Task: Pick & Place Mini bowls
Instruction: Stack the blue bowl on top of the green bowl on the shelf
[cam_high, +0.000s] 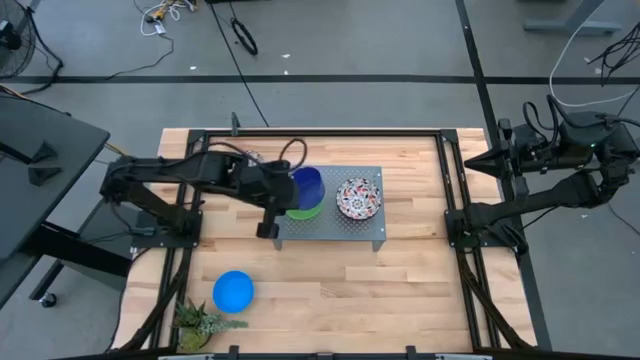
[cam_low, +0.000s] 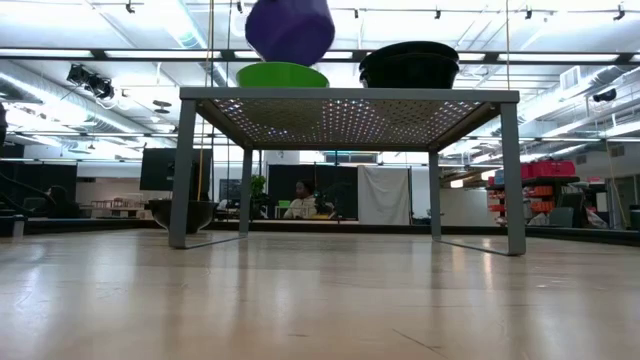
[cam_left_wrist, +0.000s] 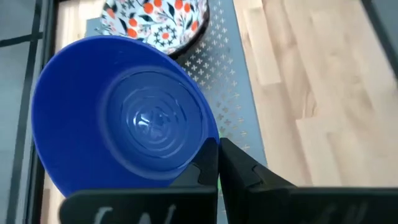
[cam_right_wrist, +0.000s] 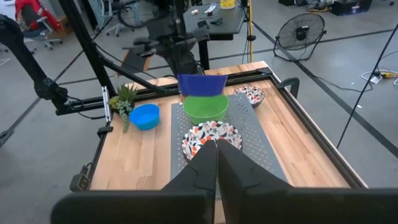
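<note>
A dark blue mini bowl (cam_high: 308, 182) hangs in my left gripper (cam_left_wrist: 217, 167), just above the green bowl (cam_high: 297, 211) that sits on the grey perforated tray (cam_high: 330, 235). A white floral bowl (cam_high: 359, 197) stands on the tray beside them. A second floral bowl (cam_right_wrist: 252, 94) lies off the tray's far left corner, mostly hidden by my left arm in the high view. The bright blue bowl (cam_high: 233, 290) sits on the table near the front left. My right gripper (cam_right_wrist: 217, 154) is shut and waits at the table's right edge. A third floral bowl is nested under the one on the tray. My left gripper pinches the dark blue bowl's rim (cam_left_wrist: 210, 138), with one finger (cam_left_wrist: 205, 168) inside the bowl and the other finger (cam_left_wrist: 244, 171) outside. It reaches in from the table's left. The bowl is lifted clear and tilted, its opening turned toward the wrist, over the green bowl (cam_low: 282, 74).
The tray stands on legs (cam_low: 184, 170) above the tabletop, with open space under it. A small spiky green plant (cam_high: 200, 322) stands at the near left corner. A black frame (cam_high: 452, 200) runs along the table's sides. Bare wood lies in front of and right of the tray.
</note>
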